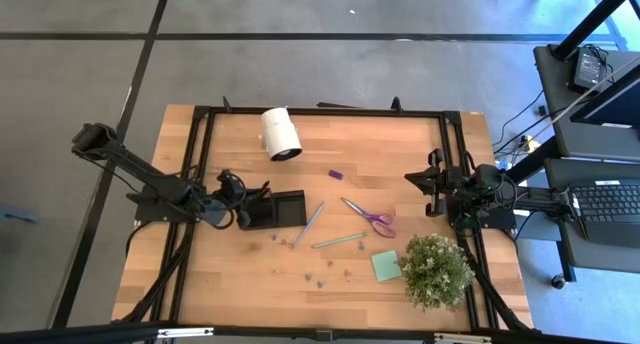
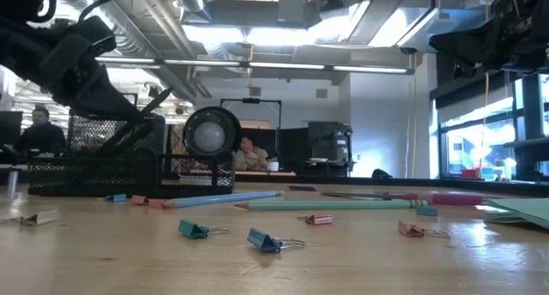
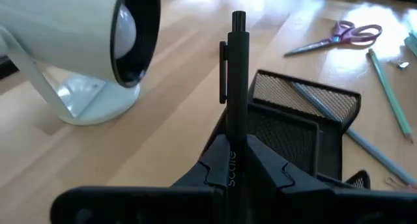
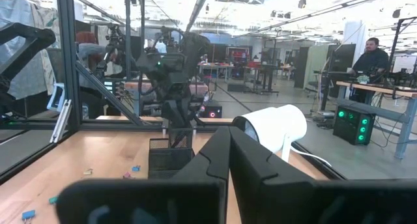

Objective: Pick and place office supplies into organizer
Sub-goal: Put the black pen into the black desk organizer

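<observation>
Left gripper [image 3: 234,175] pinches dark pen [image 3: 234,87] between fingers, pen slanted, just above organizer [image 1: 275,211] at left compartment. You lower pen straight into compartment, keep tip inside mesh wall, release only when it rests on bottom. Avoid white lamp [image 1: 281,133] behind. Right gripper [image 4: 228,152] pressed together, empty, waits at right table edge. Scissors [image 1: 369,218], pencil [image 1: 338,241], sticky pad [image 1: 386,265], clips [image 2: 193,230] lie on table, not yet placed.
</observation>
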You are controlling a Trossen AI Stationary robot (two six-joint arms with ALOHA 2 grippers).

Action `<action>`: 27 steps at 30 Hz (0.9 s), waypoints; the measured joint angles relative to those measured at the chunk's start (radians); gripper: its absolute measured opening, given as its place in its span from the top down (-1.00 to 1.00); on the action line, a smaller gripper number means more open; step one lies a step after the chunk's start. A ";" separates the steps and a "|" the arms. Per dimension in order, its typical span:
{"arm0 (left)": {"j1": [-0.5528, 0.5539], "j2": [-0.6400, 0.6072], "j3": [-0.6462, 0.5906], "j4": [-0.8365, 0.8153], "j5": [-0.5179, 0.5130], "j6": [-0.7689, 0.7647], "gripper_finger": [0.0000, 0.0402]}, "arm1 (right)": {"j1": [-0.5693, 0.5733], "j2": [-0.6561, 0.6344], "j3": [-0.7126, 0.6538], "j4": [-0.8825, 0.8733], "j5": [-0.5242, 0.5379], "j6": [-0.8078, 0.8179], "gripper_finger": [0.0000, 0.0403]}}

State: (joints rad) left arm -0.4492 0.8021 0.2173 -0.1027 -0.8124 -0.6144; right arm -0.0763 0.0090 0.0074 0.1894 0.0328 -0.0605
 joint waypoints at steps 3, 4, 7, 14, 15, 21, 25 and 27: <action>0.000 0.003 0.000 0.004 0.009 0.006 0.89 | 0.000 0.000 0.000 0.000 0.000 0.000 0.94; 0.000 0.003 0.000 0.004 0.011 0.012 0.89 | 0.000 0.000 0.000 0.000 0.000 0.000 0.94; 0.000 0.003 0.000 0.001 0.011 0.015 0.89 | 0.000 0.000 0.000 0.000 0.000 0.000 0.94; 0.000 0.003 0.001 -0.004 0.011 0.006 0.75 | 0.000 0.000 0.000 0.000 0.000 0.000 0.94; 0.000 0.003 0.001 -0.004 0.011 0.006 0.73 | 0.000 0.000 0.000 0.000 0.000 0.000 0.94; 0.000 0.003 0.001 -0.003 0.027 0.000 0.63 | 0.000 0.000 0.000 0.000 0.000 0.000 0.94; 0.000 0.003 0.001 0.027 0.040 0.021 0.61 | 0.000 0.000 0.000 0.000 0.000 0.000 0.94; 0.000 0.003 0.007 0.037 0.049 0.066 0.61 | 0.000 0.000 0.000 0.000 0.000 0.000 0.94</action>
State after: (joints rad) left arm -0.4496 0.8055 0.2243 -0.0660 -0.7629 -0.5486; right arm -0.0765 0.0090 0.0075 0.1895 0.0327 -0.0605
